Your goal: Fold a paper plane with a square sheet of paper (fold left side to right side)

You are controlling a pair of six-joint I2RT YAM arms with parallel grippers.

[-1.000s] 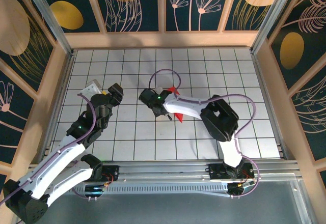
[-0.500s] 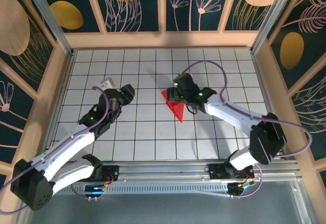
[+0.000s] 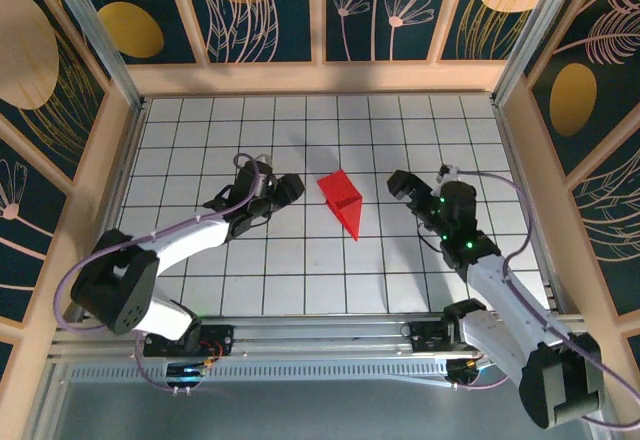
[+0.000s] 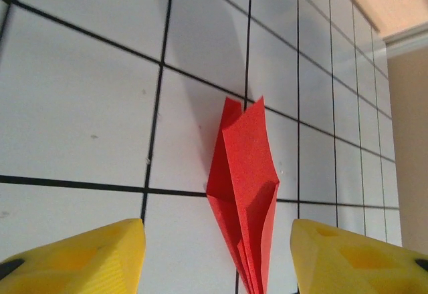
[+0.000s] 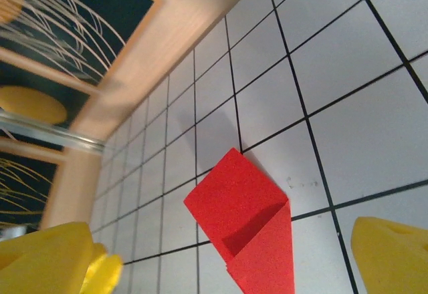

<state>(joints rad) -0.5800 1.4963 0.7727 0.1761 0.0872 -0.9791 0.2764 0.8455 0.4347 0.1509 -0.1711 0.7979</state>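
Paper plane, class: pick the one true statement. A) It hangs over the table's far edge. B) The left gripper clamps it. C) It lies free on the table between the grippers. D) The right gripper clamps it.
C: the paper plane rests on the table with the left gripper and right gripper open on either side, neither touching it.

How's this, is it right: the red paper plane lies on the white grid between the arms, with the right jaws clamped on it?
No. The paper plane lies on the white grid between the arms, but the right jaws stand open, apart from it, as the top external view shows.
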